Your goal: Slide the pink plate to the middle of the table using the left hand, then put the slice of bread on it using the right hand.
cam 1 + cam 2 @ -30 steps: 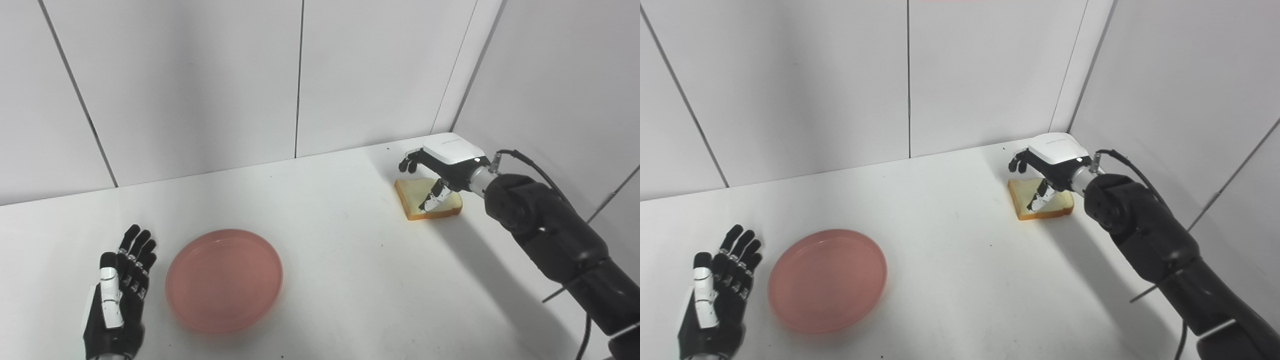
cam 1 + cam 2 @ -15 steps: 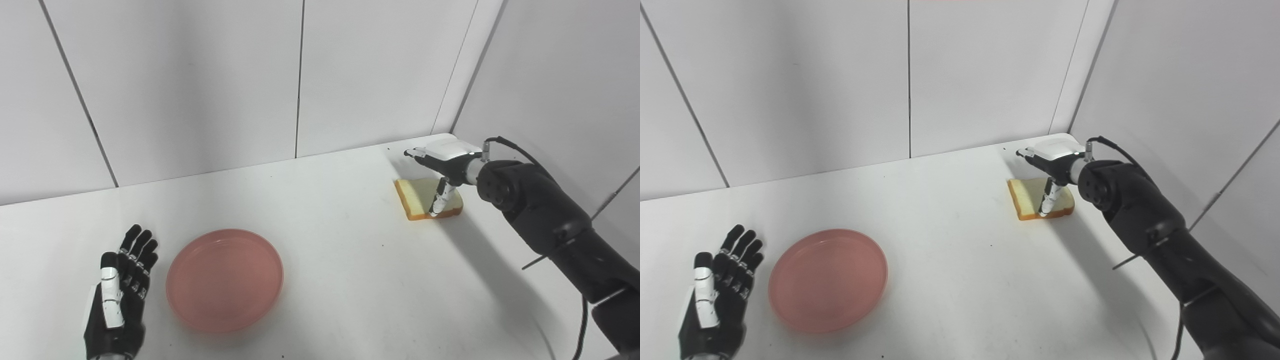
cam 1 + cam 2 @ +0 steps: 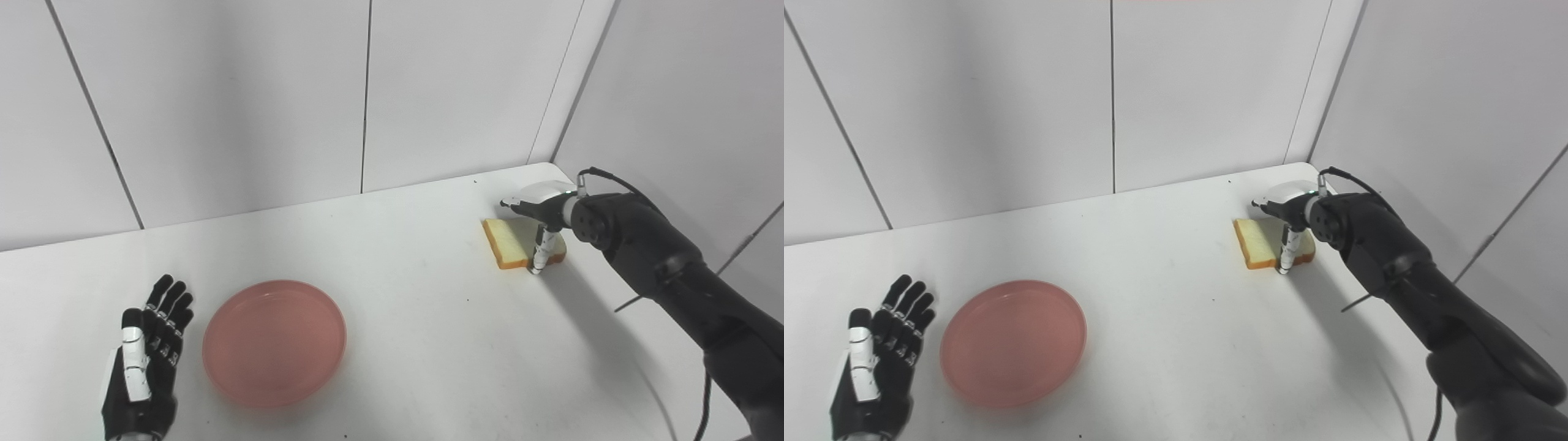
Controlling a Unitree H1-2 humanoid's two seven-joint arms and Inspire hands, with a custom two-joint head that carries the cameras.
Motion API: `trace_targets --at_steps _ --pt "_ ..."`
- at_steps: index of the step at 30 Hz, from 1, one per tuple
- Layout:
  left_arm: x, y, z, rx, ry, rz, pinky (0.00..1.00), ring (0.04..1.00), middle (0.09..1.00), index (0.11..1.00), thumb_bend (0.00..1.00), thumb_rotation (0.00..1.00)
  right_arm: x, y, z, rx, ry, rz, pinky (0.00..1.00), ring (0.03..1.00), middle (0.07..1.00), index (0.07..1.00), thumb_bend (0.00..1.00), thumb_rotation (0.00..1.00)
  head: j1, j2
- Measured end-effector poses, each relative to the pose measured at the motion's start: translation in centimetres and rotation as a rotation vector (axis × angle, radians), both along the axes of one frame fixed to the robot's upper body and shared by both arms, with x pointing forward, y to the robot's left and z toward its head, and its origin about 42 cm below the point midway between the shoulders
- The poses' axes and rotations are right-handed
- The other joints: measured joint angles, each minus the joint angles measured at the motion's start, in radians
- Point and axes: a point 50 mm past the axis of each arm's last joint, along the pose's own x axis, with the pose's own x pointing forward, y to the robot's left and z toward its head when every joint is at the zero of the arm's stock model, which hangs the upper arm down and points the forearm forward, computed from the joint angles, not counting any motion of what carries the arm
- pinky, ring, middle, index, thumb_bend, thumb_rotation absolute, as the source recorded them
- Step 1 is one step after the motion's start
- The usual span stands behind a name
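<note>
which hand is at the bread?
The right hand, over the bread slice near the far right corner. The left hand is open, beside the pink plate.

One pink plate [image 3: 274,343] sits toward the table's [image 3: 416,318] near left corner, one slice of bread [image 3: 511,245] by its far right corner, and two robot hands: the left hand [image 3: 144,367] and right hand [image 3: 542,214]

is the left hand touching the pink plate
Apart. The left eye view shows a strip of bare white table between the left hand and the pink plate.
</note>
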Motion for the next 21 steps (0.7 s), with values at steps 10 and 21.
trace_targets --at_steps 10,21 --pt "0.0 0.0 0.0 -0.001 -0.001 0.000 0.96 0.930 0.923 0.891 0.74 1.00 1.0 0.3 -0.3 0.062 -0.012 -0.019 0.69 0.851 0.928 0.871 0.95 0.05 0.005 0.003" --pt "0.0 0.0 0.0 -0.001 0.000 0.000 0.96 0.931 0.921 0.884 0.74 0.99 0.8 0.4 -1.2 0.155 -0.222 0.045 0.41 0.485 0.499 0.481 0.53 0.00 0.008 0.002"
